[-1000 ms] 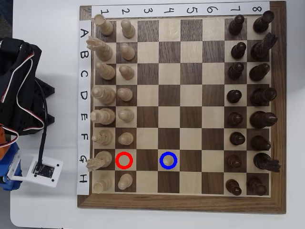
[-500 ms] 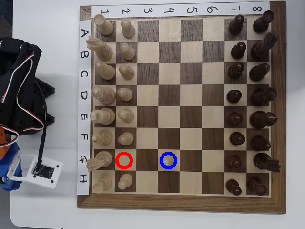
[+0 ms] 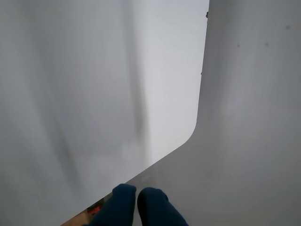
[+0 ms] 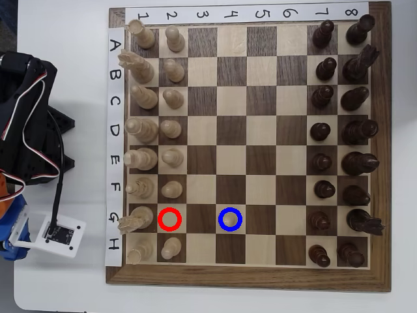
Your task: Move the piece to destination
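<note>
The piece (image 4: 230, 220), a small pale pawn seen from above, stands inside the blue ring that marks the destination (image 4: 230, 208) on square G4. The red-ringed square (image 4: 169, 220) on G2 holds nothing. My arm is off the board at the left, and its black links and blue gripper body (image 4: 9, 229) show at the frame edge in the overhead view. In the wrist view my gripper (image 3: 137, 197) is shut, its blue fingertips (image 3: 121, 200) pressed together with nothing between them, over the table's corner.
The wooden chessboard (image 4: 247, 279) carries pale pieces in columns 1 and 2 and dark pieces in columns 7 and 8. The white camera module (image 4: 62, 233) sits left of the board. The wrist view shows the table's rounded corner (image 3: 194, 131).
The arm's wrist and white camera module have not moved. The pieces have not moved.
</note>
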Controlling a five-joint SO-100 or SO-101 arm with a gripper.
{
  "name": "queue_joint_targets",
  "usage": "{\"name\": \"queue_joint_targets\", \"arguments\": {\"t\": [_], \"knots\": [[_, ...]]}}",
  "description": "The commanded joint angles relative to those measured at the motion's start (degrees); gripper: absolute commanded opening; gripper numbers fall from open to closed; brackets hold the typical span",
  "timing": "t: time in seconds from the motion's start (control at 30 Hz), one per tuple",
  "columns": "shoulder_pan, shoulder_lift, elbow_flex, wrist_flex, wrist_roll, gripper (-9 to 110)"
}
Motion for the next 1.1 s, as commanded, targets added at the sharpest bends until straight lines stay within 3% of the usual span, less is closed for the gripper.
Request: {"name": "queue_joint_targets", "arguments": {"t": [0.0, 1.07], "knots": [[0.79, 3.34, -0.44, -0.09, 1.32, 0], [0.97, 3.43, -0.44, 0.00, 1.76, 0]]}}
